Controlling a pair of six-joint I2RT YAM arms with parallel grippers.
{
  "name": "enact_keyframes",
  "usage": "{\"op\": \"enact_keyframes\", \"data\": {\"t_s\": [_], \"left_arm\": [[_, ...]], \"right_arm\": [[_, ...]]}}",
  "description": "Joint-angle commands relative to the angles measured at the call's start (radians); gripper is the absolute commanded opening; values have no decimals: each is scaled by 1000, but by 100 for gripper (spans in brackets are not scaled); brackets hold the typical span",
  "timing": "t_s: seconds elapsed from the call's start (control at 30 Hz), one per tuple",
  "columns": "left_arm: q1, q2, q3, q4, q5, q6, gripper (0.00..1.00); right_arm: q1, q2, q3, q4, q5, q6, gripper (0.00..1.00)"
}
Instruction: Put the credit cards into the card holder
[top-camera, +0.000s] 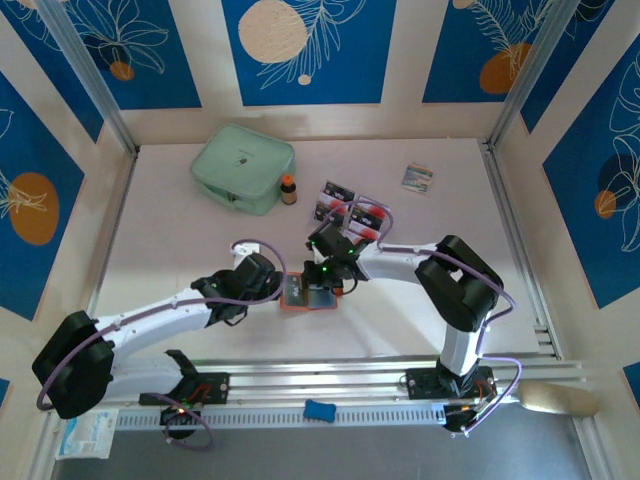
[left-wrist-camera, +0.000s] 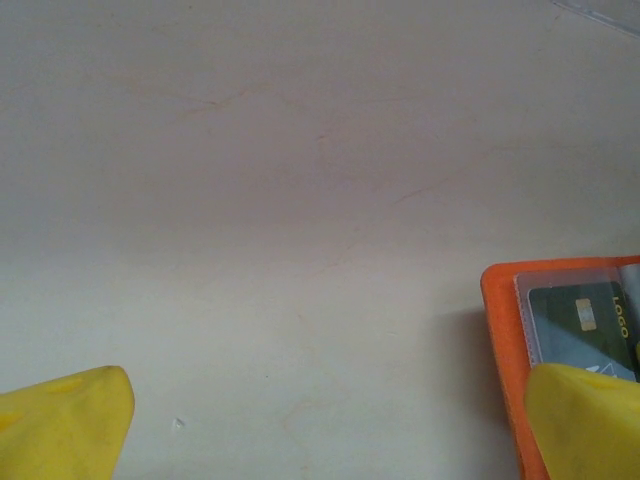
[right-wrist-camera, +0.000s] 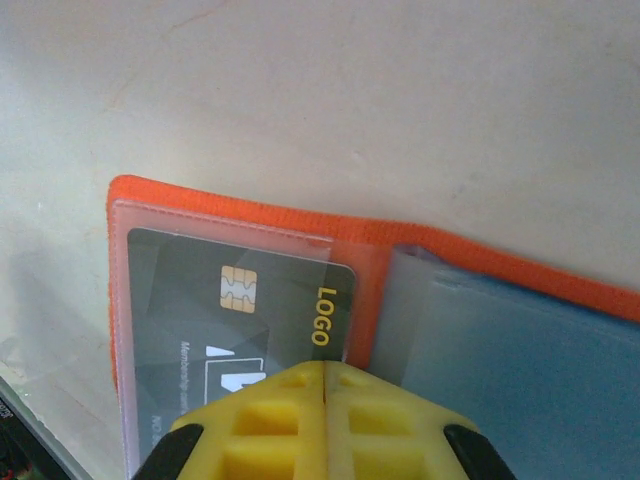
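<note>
Plenty of bare table (top-camera: 170, 240) is seen on the left, green pouch (top-camera: 242, 167) parked far back. Orange card holder (right-wrist-camera: 250, 215) is laid open mid-table, black card (right-wrist-camera: 230, 300) tucked in its sleeve. Fingers of the left gripper (left-wrist-camera: 325, 395) are spread wide at its edge; the right gripper (right-wrist-camera: 325, 372) is pinched together at the card's edge.

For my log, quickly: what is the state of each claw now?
Left claw: open, holding nothing.
Right claw: closed, tips at the black card; a grip cannot be told.
</note>
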Motion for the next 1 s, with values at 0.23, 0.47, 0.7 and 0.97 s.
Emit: {"op": "enact_keyframes", "data": {"t_s": [0.23,0.47,0.7,0.97], "left_arm": [[9,6,26,-36,-27,-3,100],[10,9,74,-83,9,-52,100],[3,51,139,-68,176,-146,100],[-91,179,245,-37,180,-208,100]], "right_arm": [[11,23,32,14,-59,19,0],[-14,-57,19,-2,-63,3,0],[-78,-97,-1,-83,-32,-79,0],[-129,-63,-12,-110,-25,-154,0]]}}
